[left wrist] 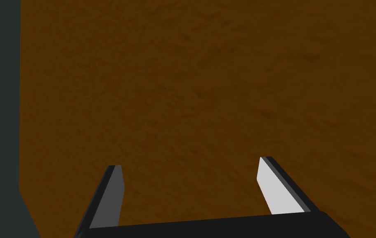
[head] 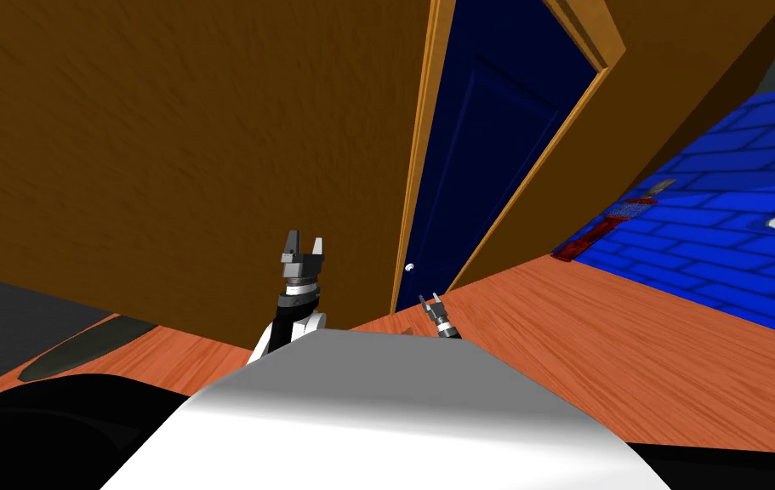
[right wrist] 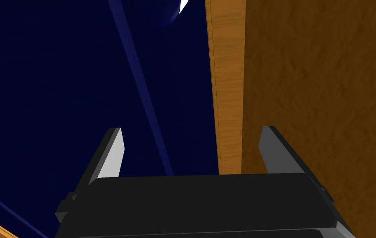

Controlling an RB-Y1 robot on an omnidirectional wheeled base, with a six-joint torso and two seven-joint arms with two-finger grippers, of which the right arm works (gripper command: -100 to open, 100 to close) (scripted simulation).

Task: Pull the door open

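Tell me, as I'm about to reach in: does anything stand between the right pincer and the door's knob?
Nothing visible does. The open right pincer faces the dark blue door beside its wooden frame, and the knob lies ahead of it with only bare door panel between.

Head camera looks steeply down at the blue door [head: 496, 153]; right wrist faces it close, left the brown wall [left wrist: 207, 91]
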